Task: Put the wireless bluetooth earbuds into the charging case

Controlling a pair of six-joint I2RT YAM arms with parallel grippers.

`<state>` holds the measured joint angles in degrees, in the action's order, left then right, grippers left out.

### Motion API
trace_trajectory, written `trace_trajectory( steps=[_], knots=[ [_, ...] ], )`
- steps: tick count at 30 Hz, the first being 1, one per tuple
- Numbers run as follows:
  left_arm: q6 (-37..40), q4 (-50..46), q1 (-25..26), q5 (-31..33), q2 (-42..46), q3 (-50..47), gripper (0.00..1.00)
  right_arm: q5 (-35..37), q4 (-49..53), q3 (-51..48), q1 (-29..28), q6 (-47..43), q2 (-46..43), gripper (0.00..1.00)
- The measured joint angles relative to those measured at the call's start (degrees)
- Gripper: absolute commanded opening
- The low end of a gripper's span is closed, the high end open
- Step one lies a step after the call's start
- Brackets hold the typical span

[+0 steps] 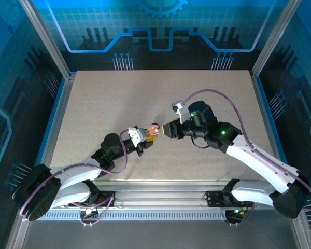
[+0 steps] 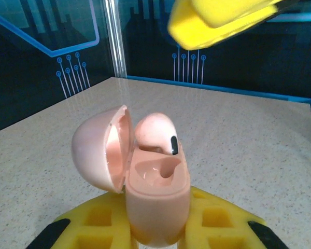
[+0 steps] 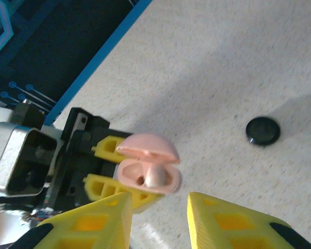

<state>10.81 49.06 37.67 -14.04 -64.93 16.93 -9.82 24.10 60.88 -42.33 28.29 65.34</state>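
Between the two arms, above the middle of the tabletop, the left pincer is clenched on the lower body of the pink charging case. It holds the case upright with the lid swung open to one side.

The left wrist view looks straight into the case's mouth. One earbud, pink with a dark tip, sits in the far socket. The near socket beside it is empty, so the task reads as about half done.

The right pincer is released, its yellow fingers spread with nothing between them. The case lies straight ahead of it, just beyond the fingertips, with its open mouth turned toward that pincer and the lid standing behind the sockets.

The two sockets lie side by side across the mouth, and each runs down into the body of the case. Anything going into the empty one would probably have to travel along that downward axis and keep to the side away from the seated earbud.

The right arm is the free one and the nearer to the opening. A round black puck rests on the tabletop well apart from the case, off to the side of the right pincer.
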Motion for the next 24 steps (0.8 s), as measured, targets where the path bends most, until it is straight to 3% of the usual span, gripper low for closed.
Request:
trace_trajectory(
  steps=[9, 24],
  knots=[
    [3.8, -3.6, 0.0, 1.4, 1.5, 0.0, 0.06, -1.9, 5.2, 3.5, -1.7, 9.0, 4.3, 0.33],
    [4.8, -5.4, 0.0, 1.4, 3.6, 0.0, 0.06, -2.7, 8.1, 8.4, -2.8, 10.1, 11.5, 0.34]
  ],
)
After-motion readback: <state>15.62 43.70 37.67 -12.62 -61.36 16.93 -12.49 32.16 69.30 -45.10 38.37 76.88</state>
